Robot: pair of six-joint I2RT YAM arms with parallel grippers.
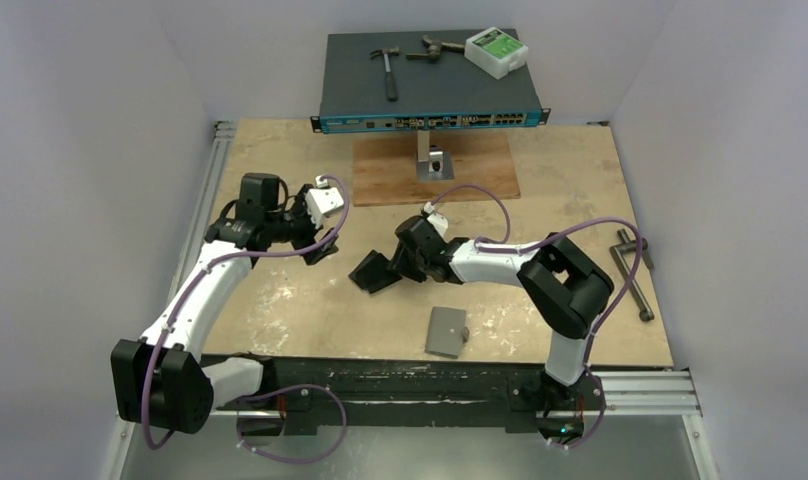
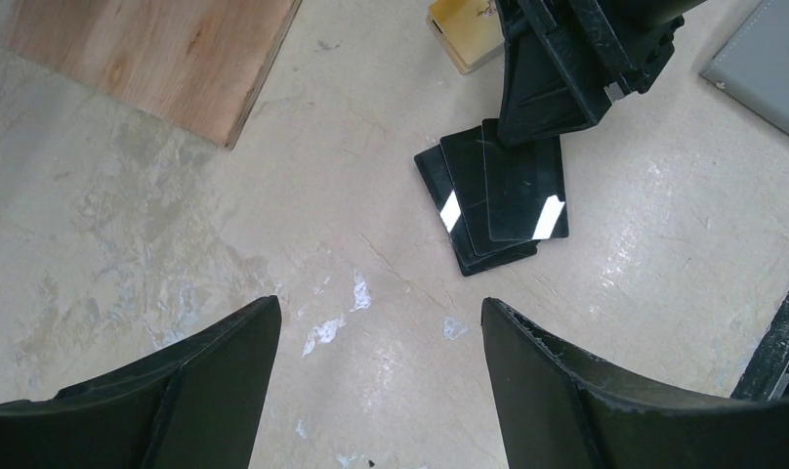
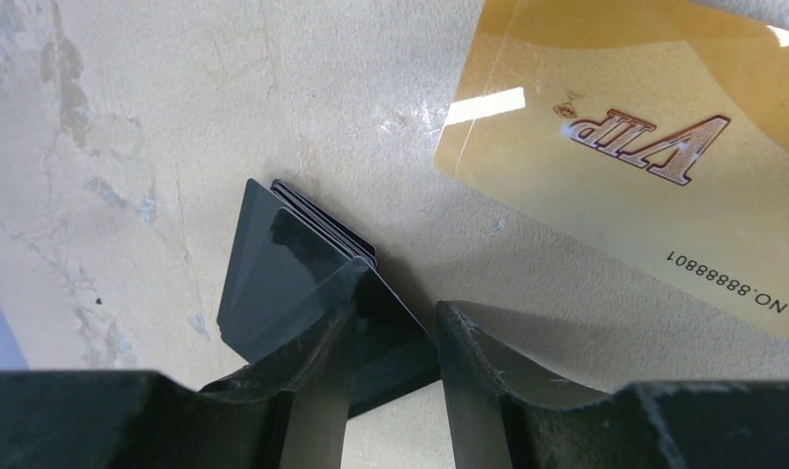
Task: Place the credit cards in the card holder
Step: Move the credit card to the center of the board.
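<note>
Cards are what I am after, and several show: a fanned stack of black ones and a yellow card (image 3: 625,176) printed VIP, lying flat on the desk (image 1: 280,300). In the right wrist view it sits at 2 o'clock from the right tool (image 3: 395,318), just beside it, with its long axis running from 10 to 4 o'clock. From above it is hidden under that arm.

The right tool's jaws stand narrowly apart. Its tips rest at the edge of the fanned stack of black cards, not on the yellow card, and I cannot tell whether they pinch a black one.

The card holder (image 1: 445,332) lies closed with its snap button showing, near the front edge of the desk. In the top view it is at 5 o'clock from the right tool. The left tool (image 1: 318,245) hovers released, jaws wide, at 9 o'clock of the black cards.

I judge the right arm nearer the cards. The coming move turns on separating a black card from the stack with that tool.
</note>
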